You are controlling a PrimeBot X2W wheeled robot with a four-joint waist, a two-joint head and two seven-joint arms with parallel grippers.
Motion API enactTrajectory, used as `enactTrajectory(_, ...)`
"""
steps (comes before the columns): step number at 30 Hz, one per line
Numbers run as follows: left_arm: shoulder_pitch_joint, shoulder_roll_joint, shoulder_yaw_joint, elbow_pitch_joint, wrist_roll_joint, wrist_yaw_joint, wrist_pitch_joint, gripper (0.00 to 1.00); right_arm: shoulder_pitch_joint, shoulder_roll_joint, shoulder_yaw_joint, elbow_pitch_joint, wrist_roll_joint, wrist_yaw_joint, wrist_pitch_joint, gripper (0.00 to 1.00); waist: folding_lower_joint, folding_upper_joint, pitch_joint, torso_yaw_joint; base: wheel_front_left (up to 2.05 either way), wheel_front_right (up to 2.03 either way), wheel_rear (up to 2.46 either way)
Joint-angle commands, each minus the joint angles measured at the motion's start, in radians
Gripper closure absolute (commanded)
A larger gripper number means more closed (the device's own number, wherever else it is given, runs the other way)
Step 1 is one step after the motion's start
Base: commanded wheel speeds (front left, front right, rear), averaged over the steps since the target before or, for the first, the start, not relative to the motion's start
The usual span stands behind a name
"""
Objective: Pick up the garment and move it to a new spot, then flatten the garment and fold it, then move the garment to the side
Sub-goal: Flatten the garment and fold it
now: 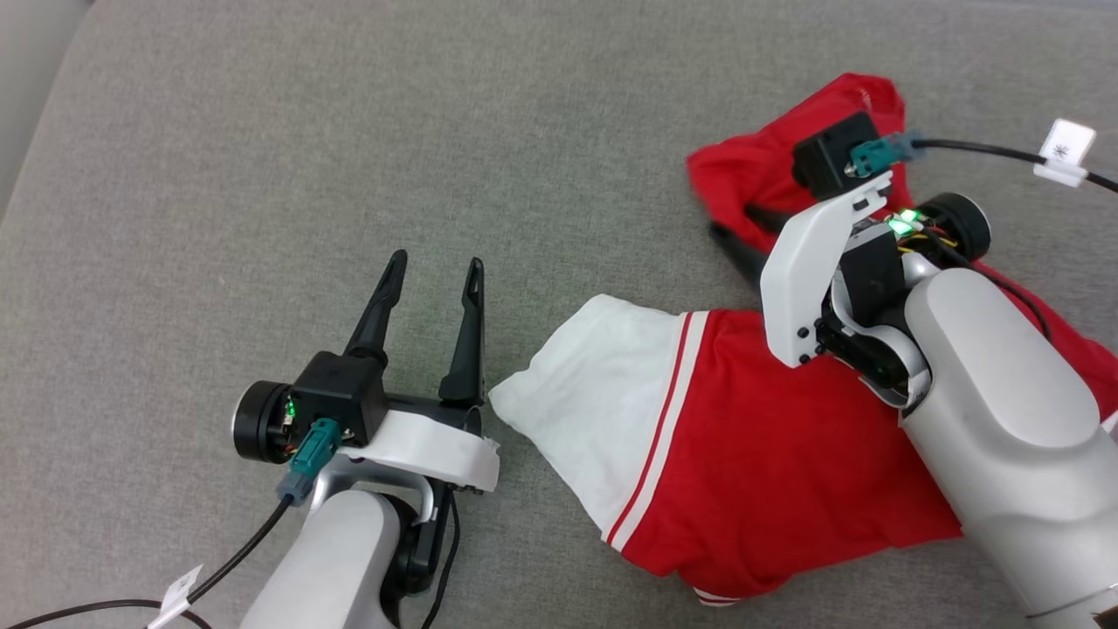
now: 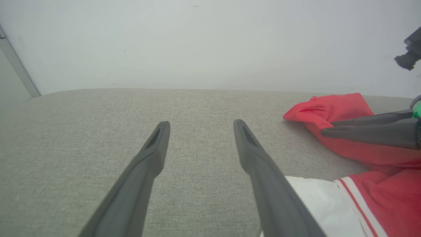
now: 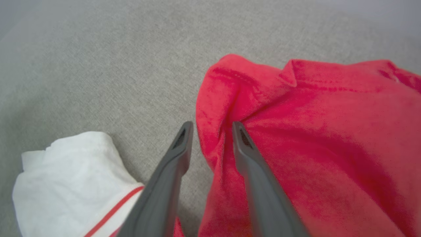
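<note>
though it lies loosely crumpled rather than flat, the garment reads clearly as a red jersey-style t-shirt, resting on a grey woven surface. its white sleeve is short and puffed open at the cuff, joined to the red body by a trim of one thin red stripe and one white stripe. beyond the sleeve the red cloth spreads in soft folds, and farther from the sleeve a bunched red flap rises, with a stitched hem along its edge.

the left gripper hovers just beside the sleeve's cuff, its two dark fingers spread wide over bare grey. the right gripper sits past the sleeve at the edge of the bunched red flap, its fingers a narrow way apart; a ridge of red cloth stands in the gap, and the finger nearer the sleeve is clear of the cloth.

a white tag is clipped on a black cable well beyond the sleeve; its dark mark is too small to read. a second white tag, on the cuff side of the sleeve, is just as unreadable.
</note>
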Motion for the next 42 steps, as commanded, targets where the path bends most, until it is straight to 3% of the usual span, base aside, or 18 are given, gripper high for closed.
enactTrajectory(1, -0.011, 0.005, 0.005, 0.003, -0.001, 0.002, -0.006, 0.0, -0.002, 0.0, 0.002, -0.002, 0.006, 0.0, -0.037, 0.0, -0.0001, 0.0, -0.013, -0.009, 0.0, 0.0, 0.0)
enactTrajectory(7, 0.036, 0.019, 0.018, 0.02, -0.008, 0.009, -0.009, 0.0, 0.059, -0.03, -0.046, -0.072, 0.0, 0.0, -0.317, 0.0, -0.0001, 0.0, -0.097, -0.051, 0.0, 0.0, 0.0)
enactTrajectory(12, 0.08, 0.036, 0.028, 0.014, -0.017, 0.021, -0.003, 0.0, 0.192, -0.058, -0.162, -0.162, -0.017, 0.0, -0.381, 0.0, -0.0001, 0.0, -0.176, -0.092, 0.0, 0.0, 0.0)
enactTrajectory(15, 0.104, 0.047, 0.03, 0.008, -0.025, 0.024, 0.005, 0.0, 0.299, -0.076, -0.261, -0.202, -0.027, 0.0, -0.312, 0.0, -0.0001, 0.0, -0.215, -0.112, 0.0, 0.0, 0.0)
enactTrajectory(22, 0.144, 0.064, 0.03, -0.016, -0.032, 0.035, 0.024, 0.0, 0.516, -0.116, -0.513, -0.335, -0.076, 0.0, -0.038, 0.0, -0.0001, 0.0, -0.26, -0.144, 0.0, 0.0, 0.0)
enactTrajectory(28, 0.154, 0.072, 0.028, -0.038, -0.032, 0.042, 0.034, 0.0, 0.644, -0.102, -0.675, -0.425, -0.091, 0.0, 0.216, 0.0, -0.0001, 0.0, -0.252, -0.15, 0.0, 0.0, 0.0)
enactTrajectory(32, 0.136, 0.075, 0.027, -0.053, -0.029, 0.042, 0.033, 0.0, 0.667, -0.08, -0.698, -0.45, -0.091, 0.0, 0.325, 0.0, -0.0001, 0.0, -0.217, -0.142, 0.0, 0.0, 0.0)
enactTrajectory(42, 0.081, 0.059, 0.013, -0.064, -0.017, 0.043, 0.026, 0.0, 0.531, -0.058, -0.645, -0.354, -0.092, 0.0, 0.395, 0.0, -0.0001, 0.0, -0.107, -0.102, 0.0, 0.0, 0.0)
